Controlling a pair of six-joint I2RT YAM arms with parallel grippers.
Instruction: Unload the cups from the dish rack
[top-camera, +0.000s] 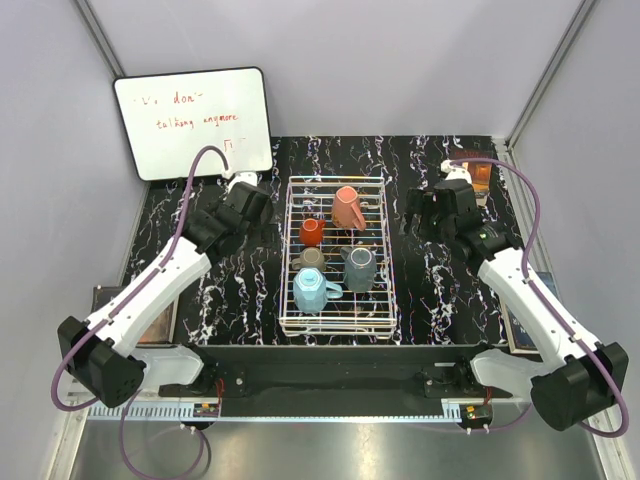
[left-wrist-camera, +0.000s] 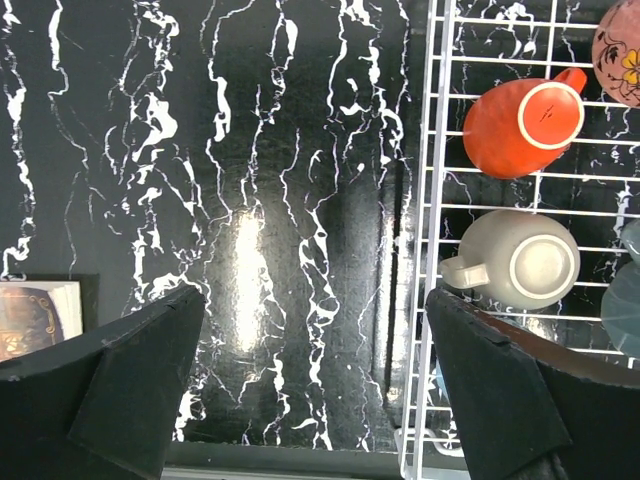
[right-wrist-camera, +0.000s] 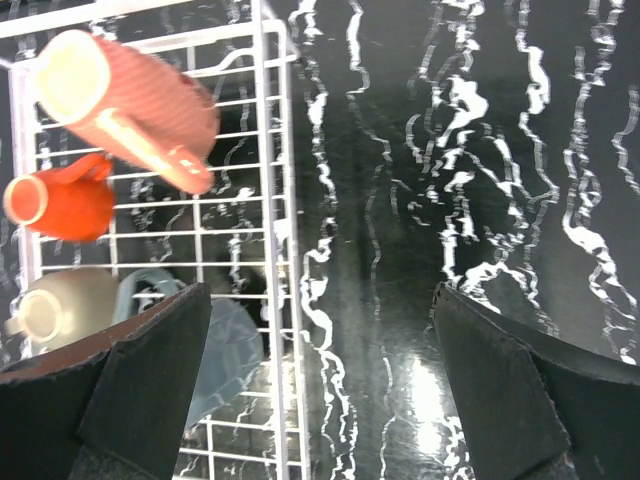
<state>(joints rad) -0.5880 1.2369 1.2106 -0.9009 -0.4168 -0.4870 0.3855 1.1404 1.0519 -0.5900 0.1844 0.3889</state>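
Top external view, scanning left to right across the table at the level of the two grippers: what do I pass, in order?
left gripper → red mug → salmon-orange mug → right gripper

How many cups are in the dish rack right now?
5, all in the dish rack: salmon cup at the far end, red cup near-left of it, taupe cup mid-left, dark grey cup mid-right, light blue cup nearest. None appears hidden.

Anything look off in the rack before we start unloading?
The salmon mug at the far end of the dish rack lies tipped on its side, pale mouth showing, while the red mug and taupe mug sit base-up. No spill or damage visible.
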